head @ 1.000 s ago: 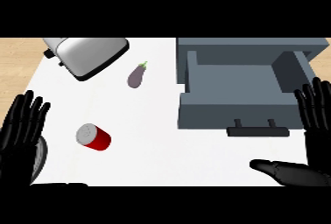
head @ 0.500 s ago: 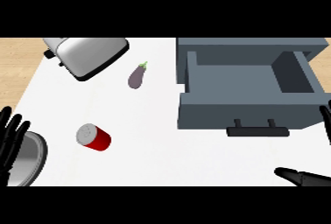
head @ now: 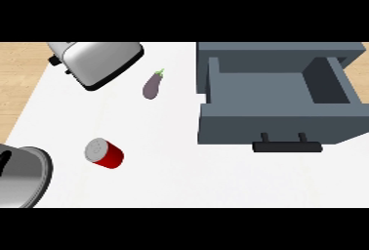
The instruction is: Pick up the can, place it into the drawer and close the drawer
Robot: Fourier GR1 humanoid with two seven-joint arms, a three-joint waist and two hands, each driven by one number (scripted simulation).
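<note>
Head view: only a bit of the left hand shows, so I cannot tell the hands' state. The can (head: 105, 153) stands upright at eight o'clock on the desk (head: 180, 180); the open drawer (head: 277, 105) sits at two o'clock. I'd grasp across its side.

Can (head: 105, 153) stands left of drawer (head: 277, 105), before eggplant (head: 152, 86).

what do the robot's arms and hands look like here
Neither forearm shows; lower left is a smooth, rounded grey object. The black sliver at its edge is probably the left hand. Nothing of the right arm shows.
</note>
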